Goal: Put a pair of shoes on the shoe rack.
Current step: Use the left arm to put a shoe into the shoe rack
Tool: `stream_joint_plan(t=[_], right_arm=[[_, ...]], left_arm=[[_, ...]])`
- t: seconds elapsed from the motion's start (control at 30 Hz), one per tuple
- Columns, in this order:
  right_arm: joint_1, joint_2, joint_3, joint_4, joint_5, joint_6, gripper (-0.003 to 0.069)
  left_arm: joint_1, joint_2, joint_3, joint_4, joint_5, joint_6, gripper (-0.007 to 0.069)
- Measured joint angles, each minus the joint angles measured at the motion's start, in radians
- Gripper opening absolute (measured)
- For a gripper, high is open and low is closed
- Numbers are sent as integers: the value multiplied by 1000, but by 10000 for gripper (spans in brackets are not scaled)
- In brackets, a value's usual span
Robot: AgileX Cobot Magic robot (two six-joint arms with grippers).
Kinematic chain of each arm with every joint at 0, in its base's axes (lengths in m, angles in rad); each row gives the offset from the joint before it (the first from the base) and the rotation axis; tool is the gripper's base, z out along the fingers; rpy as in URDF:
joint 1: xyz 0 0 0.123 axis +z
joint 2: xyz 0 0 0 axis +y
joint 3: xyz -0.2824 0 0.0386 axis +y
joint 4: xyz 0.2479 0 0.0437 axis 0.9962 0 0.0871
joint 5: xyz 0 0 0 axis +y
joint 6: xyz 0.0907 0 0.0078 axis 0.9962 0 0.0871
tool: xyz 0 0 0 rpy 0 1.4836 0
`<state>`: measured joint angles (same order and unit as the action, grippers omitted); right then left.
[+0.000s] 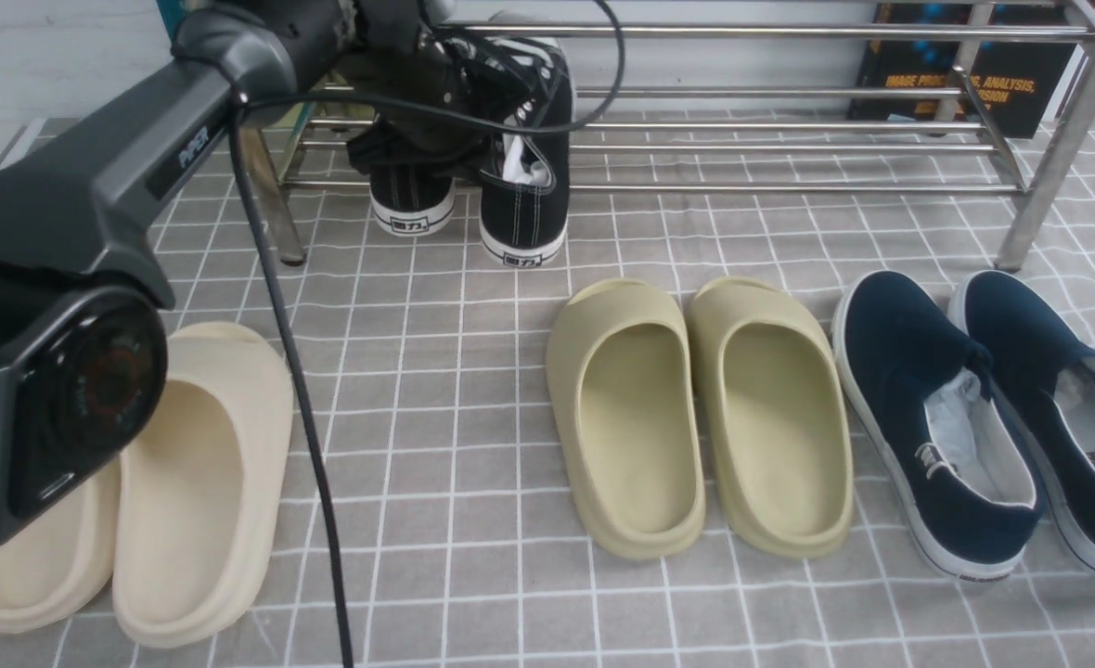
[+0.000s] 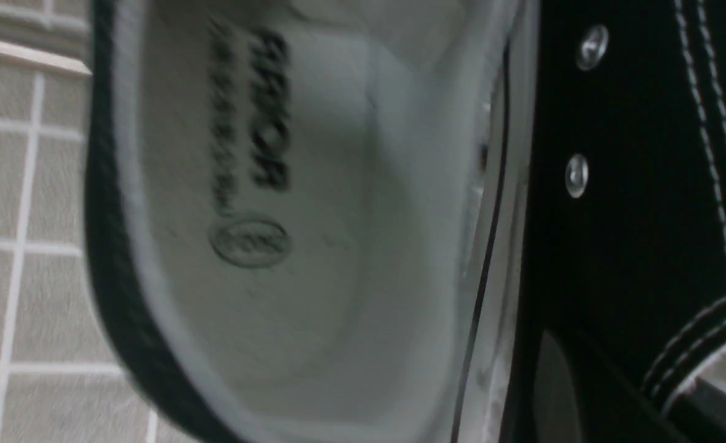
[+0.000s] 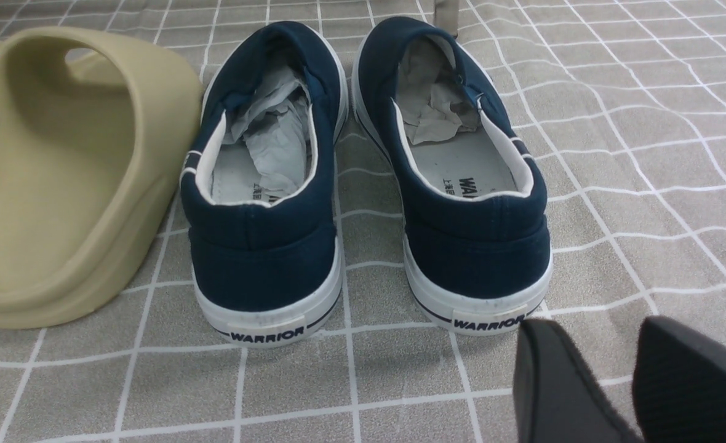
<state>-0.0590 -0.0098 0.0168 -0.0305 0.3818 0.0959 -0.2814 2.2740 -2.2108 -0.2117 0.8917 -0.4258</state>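
Sneakers (image 1: 510,186): the black pair sits side by side at the left end of the rack (image 1: 789,146), right under the left gripper (image 1: 422,111), with toes in over the low bars and heels sticking out toward the arm. That gripper's fingers are pressed together but buried among collars and laces, so I cannot tell whether canvas is pinched between them. The pair is likely light, with soft, yielding canvas uppers and stiff, grippy rubber soles. The best hold is probably the two neighbouring inner collar walls, pinched together near the heels. The right gripper (image 3: 634,381) hangs parted and empty, with the slip-ons (image 3: 264,184) just ahead of it.
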Motion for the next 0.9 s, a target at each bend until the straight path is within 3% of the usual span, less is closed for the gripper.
stream_joint_plan(t=[0.37,0.73,0.9], right_arm=[[0,0,0,0,0,0,239],[0,0,0,0,0,0,239],[0,0,0,0,0,0,239]], left_arm=[[15,43,-24,-58,-89,45,9],[16,35,-39,-42,-144,50,227],[16,-24,-44,22,-31,73,221]])
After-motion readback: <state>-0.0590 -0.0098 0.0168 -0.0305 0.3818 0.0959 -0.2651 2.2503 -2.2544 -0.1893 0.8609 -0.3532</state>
